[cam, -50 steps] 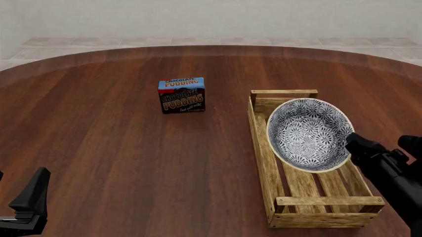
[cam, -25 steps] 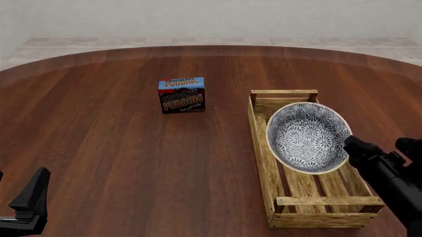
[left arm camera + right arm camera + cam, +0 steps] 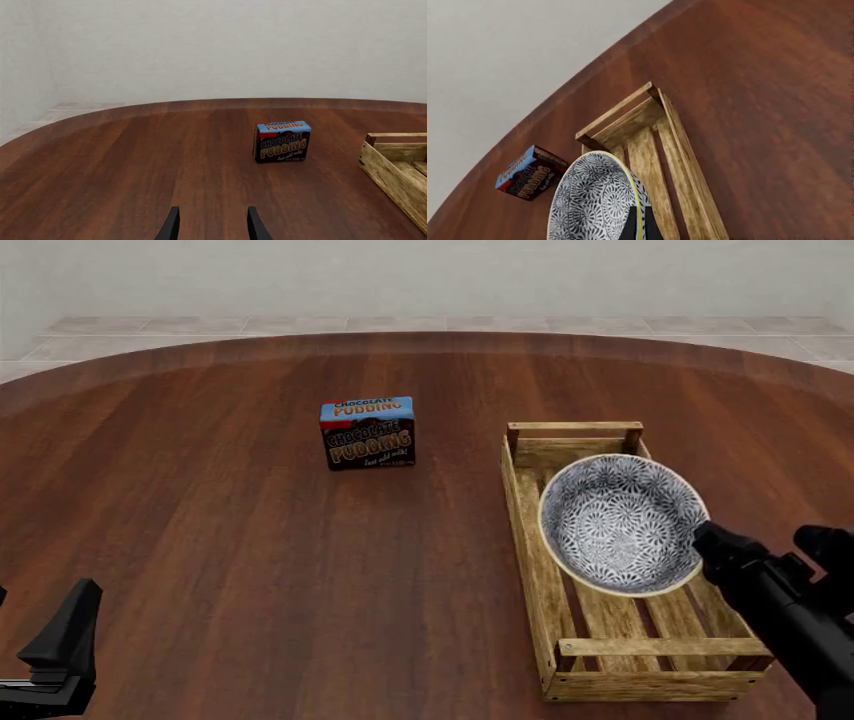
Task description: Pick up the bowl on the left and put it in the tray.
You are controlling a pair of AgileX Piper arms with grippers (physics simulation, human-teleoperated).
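Observation:
The blue-and-white patterned bowl (image 3: 617, 523) with its cream rim hangs tilted over the far half of the tray (image 3: 527, 540), a long slatted wooden crate on the right of the table. My right gripper (image 3: 703, 538) is shut on the bowl's right rim. In the right wrist view the fingers (image 3: 629, 227) pinch the rim of the bowl (image 3: 590, 200) above the tray (image 3: 634, 115). I cannot tell whether the bowl touches the slats. My left gripper (image 3: 64, 635) sits low at the near left, and its wrist view shows it open (image 3: 212, 222) and empty.
A small blue-and-brown chocolate pudding box (image 3: 367, 432) stands upright on the round wooden table, left of the tray's far end; it also shows as the pudding box (image 3: 282, 141) in the left wrist view. The tray's end (image 3: 393, 165) lies at that view's edge.
My right gripper has lowered the bowl a little toward the tray floor and drawn it slightly nearer. The left arm has not moved.

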